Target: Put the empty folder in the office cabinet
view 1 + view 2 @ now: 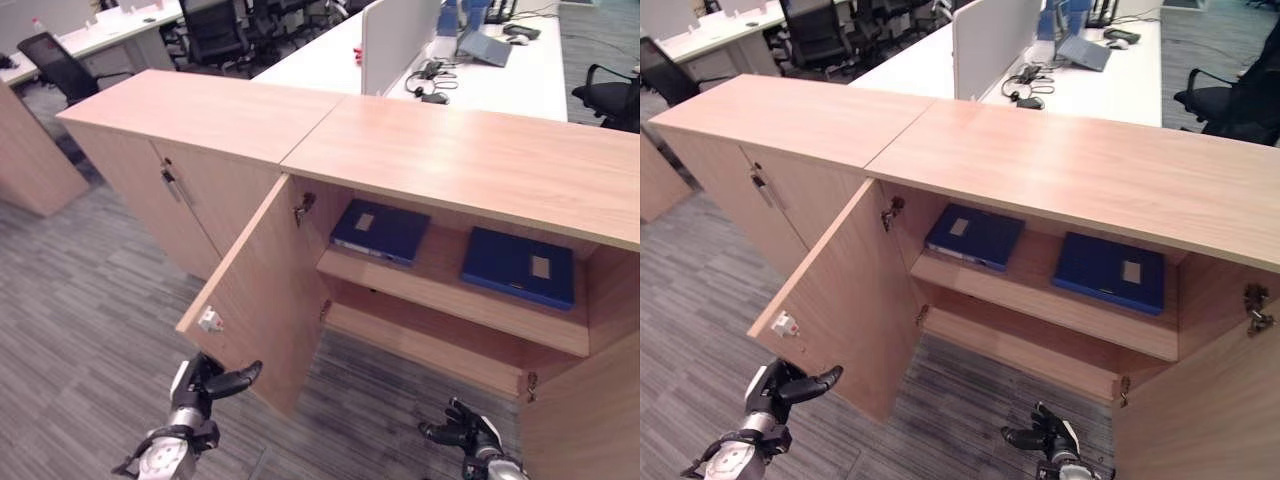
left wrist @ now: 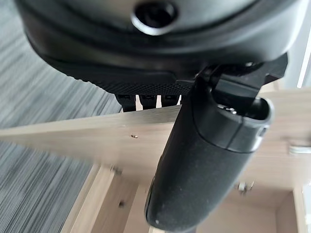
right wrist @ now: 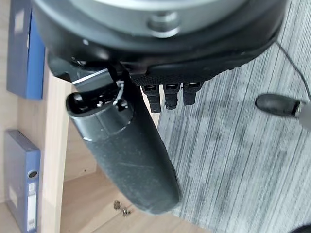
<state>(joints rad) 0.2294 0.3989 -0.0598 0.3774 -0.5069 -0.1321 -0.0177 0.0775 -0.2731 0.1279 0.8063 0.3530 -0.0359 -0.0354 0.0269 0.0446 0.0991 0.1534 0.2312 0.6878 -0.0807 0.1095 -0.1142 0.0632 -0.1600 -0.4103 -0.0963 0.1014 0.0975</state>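
Left robot hand (image 1: 205, 385) low, thumb extended; right robot hand (image 1: 468, 432) low, relaxed.

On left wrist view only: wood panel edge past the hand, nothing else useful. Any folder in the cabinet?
Observer: Yes. A left blue folder and a right blue folder lie flat on the upper shelf of the open cabinet.
Operator: Is the right hand carrying one?
Observer: No. The right hand is low in front of the cabinet, fingers relaxed, holding nothing.
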